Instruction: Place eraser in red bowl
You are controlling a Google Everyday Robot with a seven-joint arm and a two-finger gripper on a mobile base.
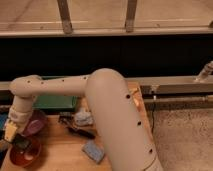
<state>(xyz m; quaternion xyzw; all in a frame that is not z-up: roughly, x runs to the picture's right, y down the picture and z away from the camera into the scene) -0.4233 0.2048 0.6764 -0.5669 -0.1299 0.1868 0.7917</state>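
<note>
My gripper is at the far left of the wooden table, just above the back left rim of the red bowl. It is shut on the eraser, a small dark flat block that hangs below the yellowish fingers over the bowl's back edge. The red bowl is round and orange-red with a paler inside bottom, and stands at the table's front left corner. The cream arm reaches to it from the lower right and hides the middle of the table.
A purple-maroon bowl stands right behind the red bowl. A green tray is at the back. A crumpled pale object, a black-handled tool and a blue-grey sponge lie mid-table. A dark wall runs behind.
</note>
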